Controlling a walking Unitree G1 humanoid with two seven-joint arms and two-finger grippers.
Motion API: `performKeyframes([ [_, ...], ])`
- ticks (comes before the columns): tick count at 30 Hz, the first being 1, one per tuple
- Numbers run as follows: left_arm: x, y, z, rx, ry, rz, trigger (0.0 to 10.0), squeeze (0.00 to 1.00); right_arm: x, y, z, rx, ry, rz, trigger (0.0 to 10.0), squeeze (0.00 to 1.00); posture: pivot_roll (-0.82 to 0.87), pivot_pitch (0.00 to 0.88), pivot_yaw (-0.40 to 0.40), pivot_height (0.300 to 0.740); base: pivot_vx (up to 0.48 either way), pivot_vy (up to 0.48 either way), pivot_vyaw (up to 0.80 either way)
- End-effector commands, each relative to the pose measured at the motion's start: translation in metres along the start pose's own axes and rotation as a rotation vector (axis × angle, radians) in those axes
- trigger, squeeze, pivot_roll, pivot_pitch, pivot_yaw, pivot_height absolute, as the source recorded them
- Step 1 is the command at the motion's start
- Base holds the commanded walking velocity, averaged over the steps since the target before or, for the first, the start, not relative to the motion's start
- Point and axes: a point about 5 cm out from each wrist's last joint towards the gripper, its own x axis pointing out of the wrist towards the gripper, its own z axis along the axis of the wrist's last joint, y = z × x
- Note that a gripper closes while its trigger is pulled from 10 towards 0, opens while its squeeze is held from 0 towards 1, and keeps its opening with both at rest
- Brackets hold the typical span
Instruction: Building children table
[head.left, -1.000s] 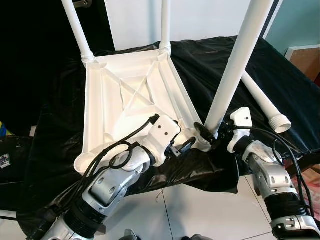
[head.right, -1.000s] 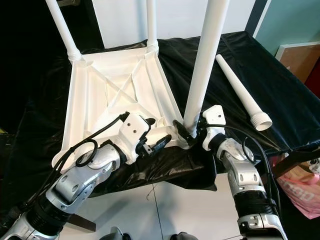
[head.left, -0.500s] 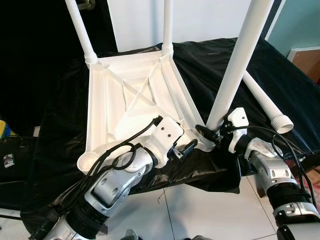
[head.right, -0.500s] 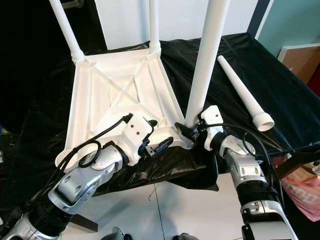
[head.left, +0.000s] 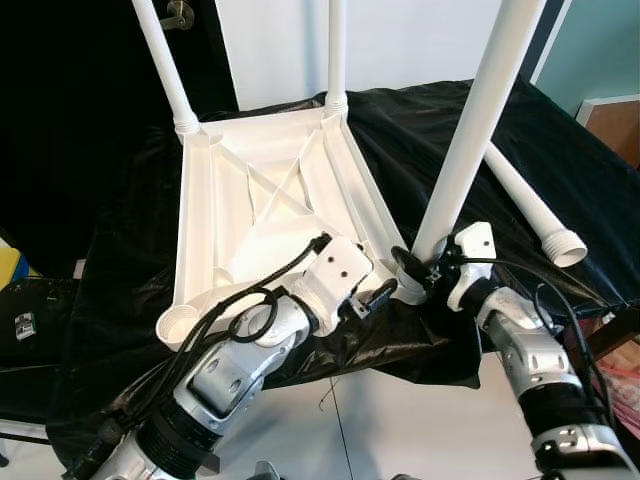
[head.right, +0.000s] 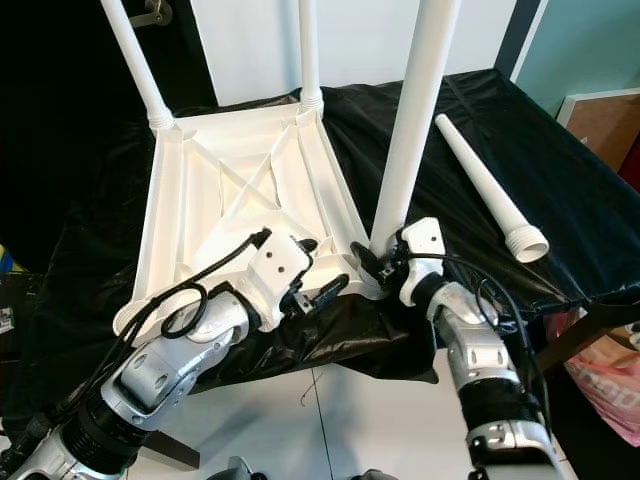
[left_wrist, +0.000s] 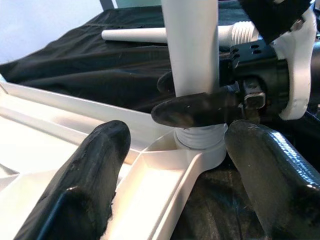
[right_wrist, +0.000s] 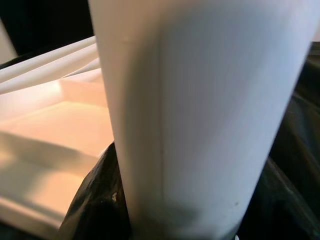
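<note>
A white plastic children's table top (head.left: 262, 215) lies upside down on a black cloth (head.left: 560, 170) spread over a work surface, its ribbed underside facing up. Two white legs stand in the far corner sockets: the far left leg (head.left: 165, 62) leans outward, and the far middle leg (head.left: 336, 50) stands nearly upright. A third leg, the near right leg (head.left: 478, 120), rises from the near right corner socket (left_wrist: 200, 150) and tilts up toward the right. A fourth, loose leg (head.right: 488, 188) lies flat on the cloth to the right, well apart from the table top, threaded end toward the robot. The near left corner socket (head.left: 176, 322) holds no leg.

The right gripper (head.left: 415, 267) is clamped on the base of the near right leg, just above the socket; the left wrist view shows one black finger (left_wrist: 200, 107) pressed across the front of the leg. The right forearm (head.left: 530, 355) reaches in from the lower right, wrist bent inward toward the leg.

The left gripper (head.left: 370, 297) sits at the near edge of the table top, just beside that same corner. Its two black fingers (left_wrist: 87, 175) are spread apart, straddling the rim of the table top, with the socket between them. The left arm (head.left: 235, 365) comes up from the lower left, elbow bent, with black cables looped over it.

White floor tiles (head.left: 400, 420) show below the cloth's hanging edge.
</note>
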Motion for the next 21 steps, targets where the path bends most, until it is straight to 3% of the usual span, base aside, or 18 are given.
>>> performKeyframes([
  [1,0.0,-0.006,0.0,0.02,-0.003,-0.108,10.0,0.0,-0.001,0.003,-0.006,0.052,0.017,-0.038,10.0,0.0,-0.03,0.034,0.036,0.74,0.0,0.0,0.0],
  [4,0.0,-0.006,-0.001,0.025,-0.001,-0.119,10.0,0.0,0.0,0.007,-0.007,0.081,0.007,-0.073,10.0,0.0,-0.03,0.034,0.036,0.74,0.0,0.0,0.0],
  [6,0.0,-0.005,-0.003,0.0,0.003,-0.12,10.0,0.0,0.002,0.014,-0.008,0.123,0.005,-0.135,10.0,0.0,-0.04,0.024,0.041,0.74,0.0,0.0,0.0],
  [7,0.0,-0.003,-0.003,-0.003,0.003,-0.107,10.0,0.0,0.004,0.021,-0.01,0.155,0.019,-0.223,10.0,0.0,-0.05,0.018,0.041,0.74,0.0,0.0,0.0],
  [9,0.0,-0.003,-0.003,-0.003,0.003,-0.107,10.0,0.0,0.004,0.021,-0.01,0.155,0.019,-0.223,10.0,0.0,-0.05,0.018,0.041,0.74,0.0,0.0,0.0],
  [10,-0.001,-0.001,-0.004,-0.001,-0.007,-0.101,10.0,0.0,0.006,0.027,-0.014,0.179,0.052,-0.317,10.0,0.0,-0.06,0.014,0.039,0.74,0.0,0.0,0.0],
  [11,-0.001,-0.001,-0.004,-0.001,-0.007,-0.101,10.0,0.0,0.006,0.027,-0.014,0.179,0.052,-0.317,10.0,0.0,-0.06,0.014,0.039,0.74,0.0,0.0,0.0],
  [12,-0.003,0.001,-0.004,0.043,-0.035,-0.103,10.0,0.0,0.01,0.038,-0.019,0.217,0.099,-0.461,10.0,0.0,-0.06,0.007,0.018,0.74,0.0,0.0,0.0],
  [14,-0.003,0.001,-0.004,0.043,-0.035,-0.103,10.0,0.0,0.01,0.038,-0.019,0.217,0.099,-0.461,10.0,0.0,-0.06,0.007,0.018,0.74,0.0,0.0,0.0],
  [18,-0.003,0.004,-0.008,0.075,-0.031,-0.073,10.0,0.0,0.021,0.057,-0.013,0.208,0.089,-0.413,10.0,0.0,-0.07,0.0,-0.013,0.74,0.0,0.0,0.0],
  [21,-0.004,0.005,-0.01,0.092,-0.031,-0.068,10.0,0.0,0.021,0.054,-0.011,0.184,0.085,-0.395,10.0,0.0,-0.06,0.0,-0.028,0.74,0.0,0.0,0.0],
])
